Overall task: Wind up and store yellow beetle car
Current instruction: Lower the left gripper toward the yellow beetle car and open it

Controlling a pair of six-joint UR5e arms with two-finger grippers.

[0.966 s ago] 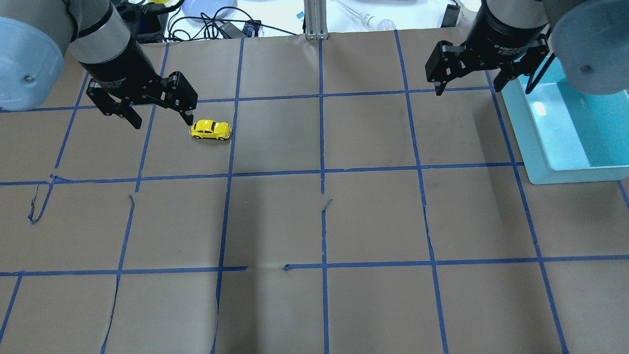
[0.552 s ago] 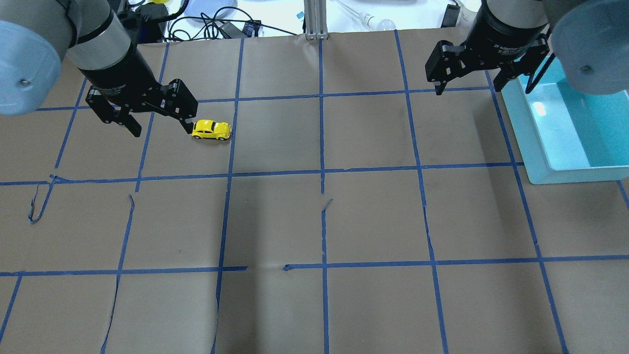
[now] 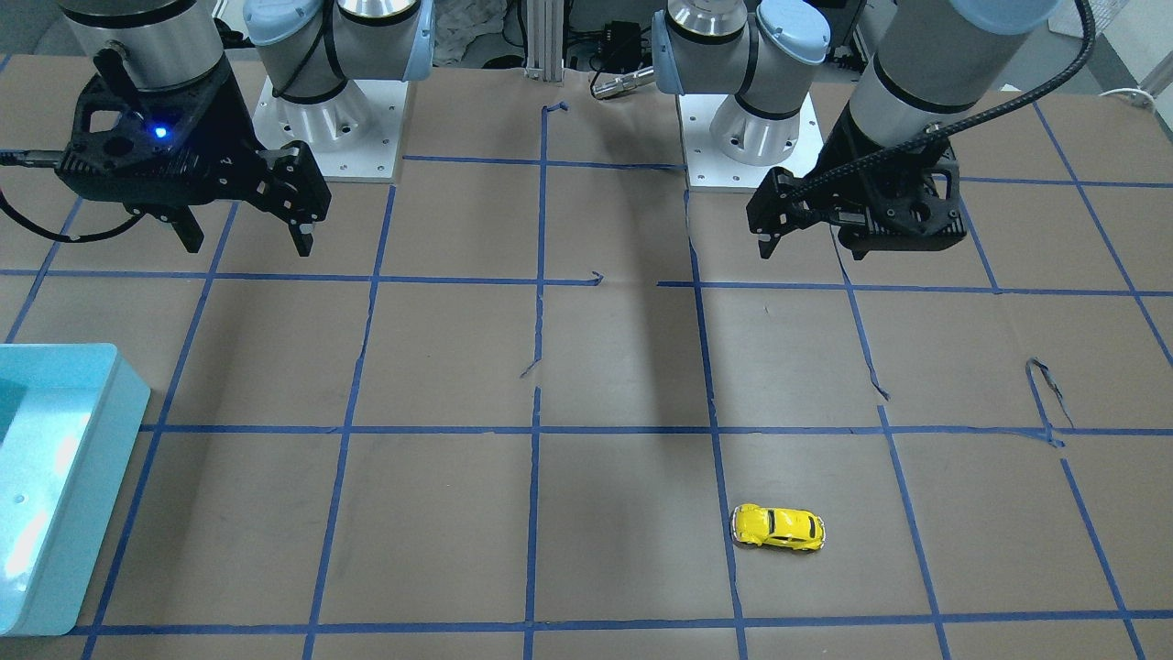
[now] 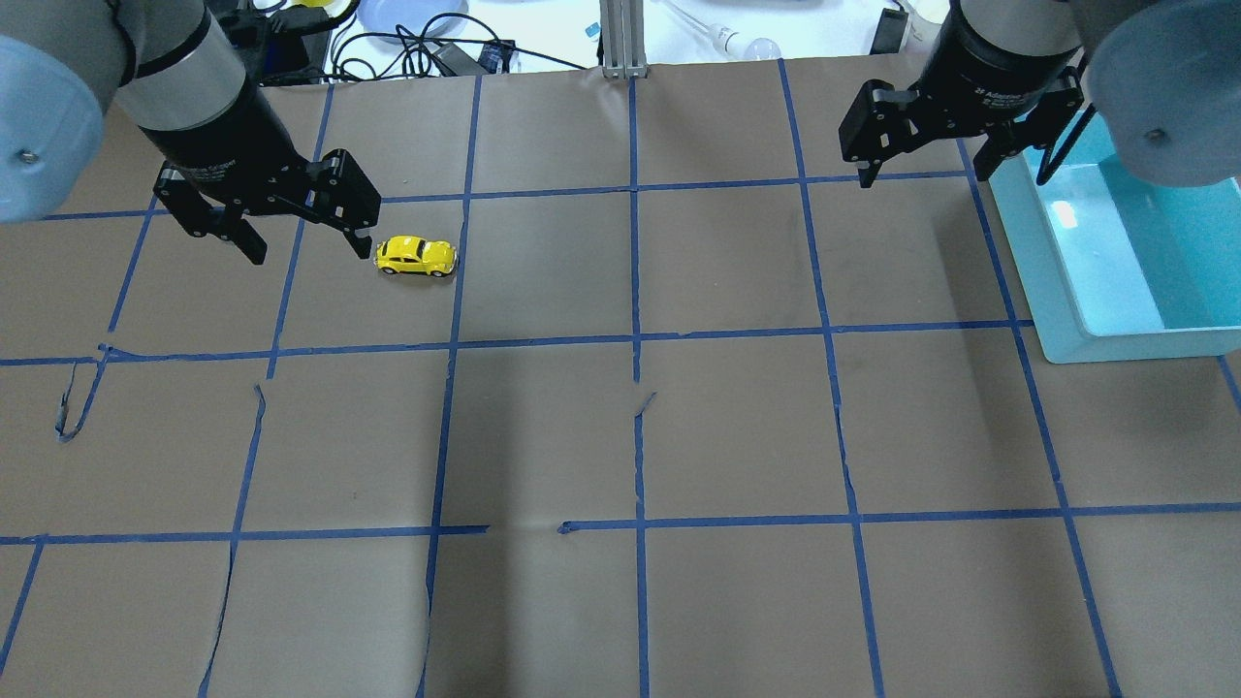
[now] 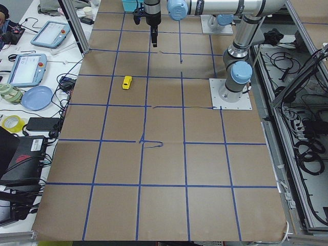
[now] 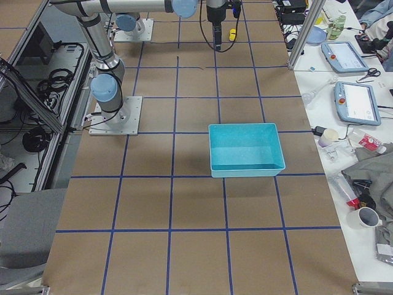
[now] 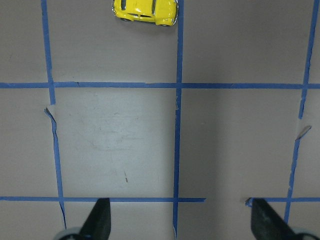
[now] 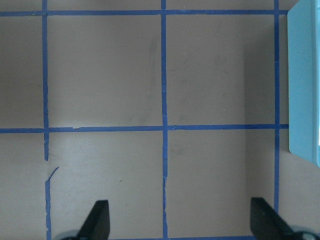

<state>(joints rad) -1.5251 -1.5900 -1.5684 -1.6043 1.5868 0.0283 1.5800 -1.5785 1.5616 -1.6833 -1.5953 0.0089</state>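
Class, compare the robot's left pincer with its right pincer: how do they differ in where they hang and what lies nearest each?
The left pincer hangs near the yellow beetle car; the right pincer hangs far from it, next to the turquoise bin. The left pincer's wrist view shows the car at its top edge; the right pincer's shows only the bin's edge. Both are open, empty and raised.

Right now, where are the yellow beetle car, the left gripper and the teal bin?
yellow beetle car (image 4: 416,255), overhead view, on its roof.
left gripper (image 4: 311,254), overhead view, midway between its fingertips.
teal bin (image 4: 1144,347), overhead view, on its near wall.
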